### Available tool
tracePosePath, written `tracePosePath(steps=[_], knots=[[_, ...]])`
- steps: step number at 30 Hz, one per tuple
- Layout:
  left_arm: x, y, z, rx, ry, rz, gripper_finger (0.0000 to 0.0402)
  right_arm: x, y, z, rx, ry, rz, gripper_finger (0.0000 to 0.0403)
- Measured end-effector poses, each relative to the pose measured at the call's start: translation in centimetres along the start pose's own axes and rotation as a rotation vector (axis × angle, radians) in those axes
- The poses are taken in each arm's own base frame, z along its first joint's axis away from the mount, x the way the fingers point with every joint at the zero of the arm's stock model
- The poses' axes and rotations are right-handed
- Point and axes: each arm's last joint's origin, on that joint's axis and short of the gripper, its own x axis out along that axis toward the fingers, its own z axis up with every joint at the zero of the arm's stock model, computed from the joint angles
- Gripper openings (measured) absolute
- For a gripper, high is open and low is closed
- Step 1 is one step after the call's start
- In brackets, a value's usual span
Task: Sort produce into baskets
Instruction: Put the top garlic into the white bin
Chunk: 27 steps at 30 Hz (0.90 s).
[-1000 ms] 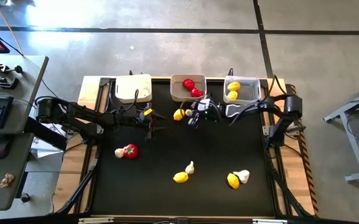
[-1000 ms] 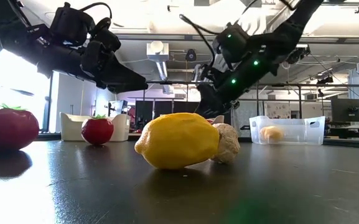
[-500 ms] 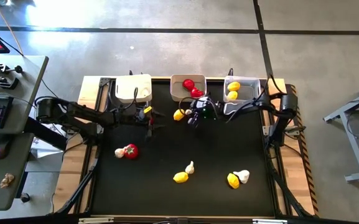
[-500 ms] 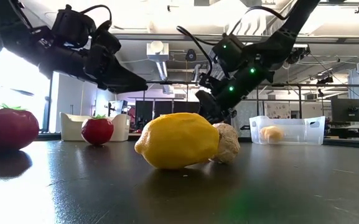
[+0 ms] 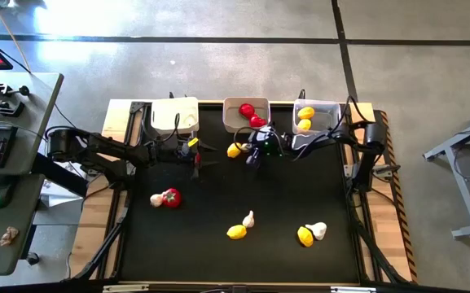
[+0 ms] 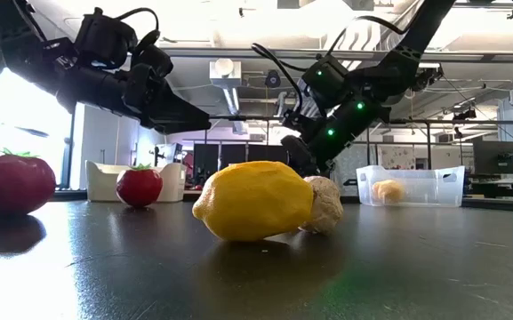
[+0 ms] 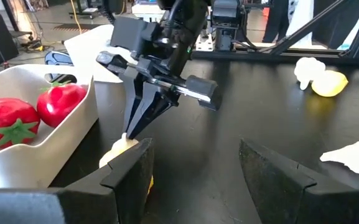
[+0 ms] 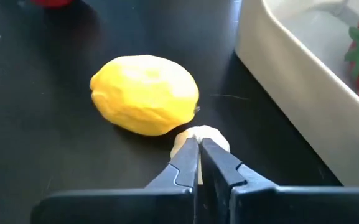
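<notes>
My right gripper (image 8: 199,144) is shut on a white garlic bulb (image 8: 211,135) lying on the black table beside a yellow lemon (image 8: 145,102), just in front of the middle basket (image 5: 227,115), which holds red tomatoes (image 5: 251,115). My left gripper (image 7: 195,168) hovers open a little to their left, with nothing between its fingers. The white basket (image 5: 174,115) stands far left, and the clear basket (image 5: 326,107) with lemons stands far right. More produce lies loose nearer the front. My right gripper has its fingertips (image 7: 131,130) closed together on the top of the garlic bulb (image 8: 195,134). The fingers slant down onto it from above and from the table's right. They hide the exact spot. The bulb rests on the table, close against the lemon.
Near the left edge a tomato (image 5: 171,197) lies with a garlic (image 5: 156,199). A lemon (image 5: 235,233) and garlic (image 5: 249,218) lie at front centre; another lemon (image 5: 305,237) and garlic (image 5: 318,230) lie at front right. Bare black table lies between these groups.
My right gripper has dropped slightly onto the garlic beside the lemon and shut its fingers there. The garlic and lemon have stayed in place. My left arm has kept still.
</notes>
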Motion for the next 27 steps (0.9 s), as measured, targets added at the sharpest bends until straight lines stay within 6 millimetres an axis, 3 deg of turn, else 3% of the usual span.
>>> tracePosePath(steps=[13, 21, 27], knots=[[0.0, 0.3, 0.0, 0.019, 0.003, 0.033, 0.0225, -3.5, 1.0, 2.8, -0.055, -0.113, 0.016, 0.0], [0.0, 0.0, 0.1, 0.146, 0.014, 0.189, 0.0228, -4.8, 3.6, 4.0, -0.079, -0.237, 0.165, 0.0], [0.7, -1.4, 1.4, 0.248, -0.02, 0.142, 0.0248, -5.3, 5.0, 4.4, -0.11, -0.304, 0.209, 0.0]])
